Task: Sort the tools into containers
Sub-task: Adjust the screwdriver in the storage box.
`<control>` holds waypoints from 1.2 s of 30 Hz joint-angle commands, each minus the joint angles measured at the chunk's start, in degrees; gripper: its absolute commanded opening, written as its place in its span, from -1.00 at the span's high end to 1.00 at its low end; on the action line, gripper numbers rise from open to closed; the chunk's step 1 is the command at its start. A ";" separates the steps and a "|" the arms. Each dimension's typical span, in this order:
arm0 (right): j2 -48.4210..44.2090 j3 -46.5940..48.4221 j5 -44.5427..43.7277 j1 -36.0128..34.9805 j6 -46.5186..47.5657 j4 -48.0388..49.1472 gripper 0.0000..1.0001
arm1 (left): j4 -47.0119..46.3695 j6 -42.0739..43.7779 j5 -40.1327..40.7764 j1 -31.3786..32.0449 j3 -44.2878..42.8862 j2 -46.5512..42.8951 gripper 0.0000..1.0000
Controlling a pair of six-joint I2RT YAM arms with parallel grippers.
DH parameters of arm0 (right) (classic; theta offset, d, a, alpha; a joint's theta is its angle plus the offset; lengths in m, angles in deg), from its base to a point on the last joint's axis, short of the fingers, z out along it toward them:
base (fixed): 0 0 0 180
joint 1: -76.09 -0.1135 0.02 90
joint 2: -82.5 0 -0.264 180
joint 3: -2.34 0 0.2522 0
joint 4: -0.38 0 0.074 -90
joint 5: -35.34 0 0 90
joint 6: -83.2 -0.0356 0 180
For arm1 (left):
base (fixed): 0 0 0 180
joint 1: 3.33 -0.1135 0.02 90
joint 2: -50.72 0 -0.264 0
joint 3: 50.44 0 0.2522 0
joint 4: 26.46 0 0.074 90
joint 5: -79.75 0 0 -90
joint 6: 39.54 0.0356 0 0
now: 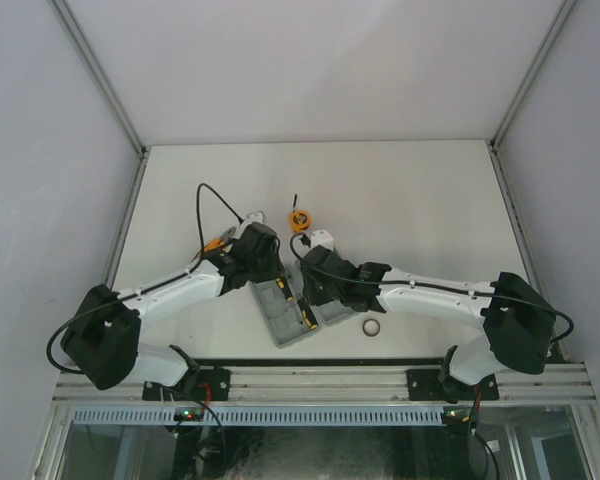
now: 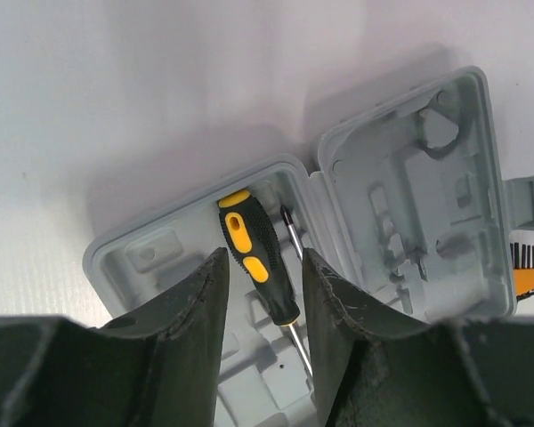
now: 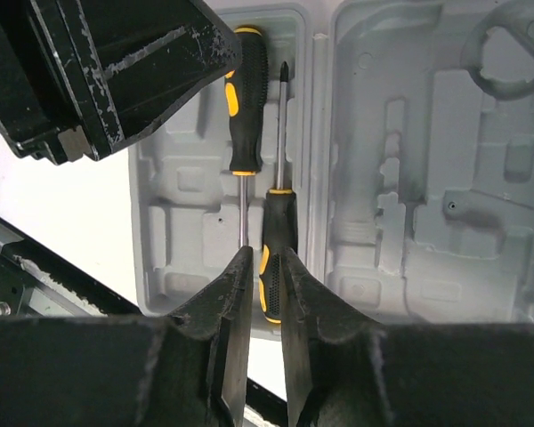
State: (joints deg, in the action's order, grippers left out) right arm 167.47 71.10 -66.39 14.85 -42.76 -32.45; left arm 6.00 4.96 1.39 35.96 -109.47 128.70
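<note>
Black-and-orange handle of the second screwdriver [image 3: 276, 222] is sitting pinched between the fingers of the right gripper [image 3: 265, 258]. Its jaws are nearly together and clamping it low on the grip. The screwdriver is lying lengthwise inside the grey case [image 3: 187, 178], right along the hinge, with its tip pointing away from the wrist. Can't tell whether it's fully seated in its recess or hovering just above it.

The left gripper [image 2: 263, 256] is hanging over the same half of the case with its jaws apart. They're straddling the handle of the first screwdriver [image 2: 254, 253], and I'm not seeing any squeeze on it. That one is lying in the tray beside the second, head to tail, handle toward the case's far end. Part of its shaft is disappearing under a finger.

The case is lying flat and wide open, both halves showing pale moulded recesses, and the other half is holding nothing.

The bit set [image 2: 526, 267] is peeking out just beyond the case's latch edge, mostly cut off. From above, both wrists are covering most of the case. The tape measure [image 1: 297, 218] is sitting beyond the case, well apart, and the small ring [image 1: 371, 327] is lying near the case on the right arm's side.
</note>
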 commanded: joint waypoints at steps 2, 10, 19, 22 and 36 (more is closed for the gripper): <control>-2.36 -0.33 -2.34 -0.20 -2.30 1.52 0.67 | -0.81 -0.89 -0.47 1.49 -2.43 0.89 0.16; -1.69 -0.60 -2.06 -0.16 -2.96 1.19 0.69 | -0.68 -3.50 0.18 2.67 -1.05 2.89 0.20; -1.20 -0.58 -1.14 -0.12 -3.32 2.00 0.70 | 0.93 -2.76 0.72 2.91 -2.72 5.92 0.26; -1.27 -0.57 -0.95 -0.12 -3.45 2.44 0.70 | 0.90 -2.76 0.67 2.99 -2.83 6.41 0.28; 1.08 -1.25 1.95 -1.41 -4.03 3.08 0.77 | -0.93 -3.45 0.12 2.99 -3.12 8.99 0.36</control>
State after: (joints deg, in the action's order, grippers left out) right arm 167.51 70.14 -66.52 14.24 -45.95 -32.27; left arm 5.89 2.36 1.32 38.56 -110.04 136.70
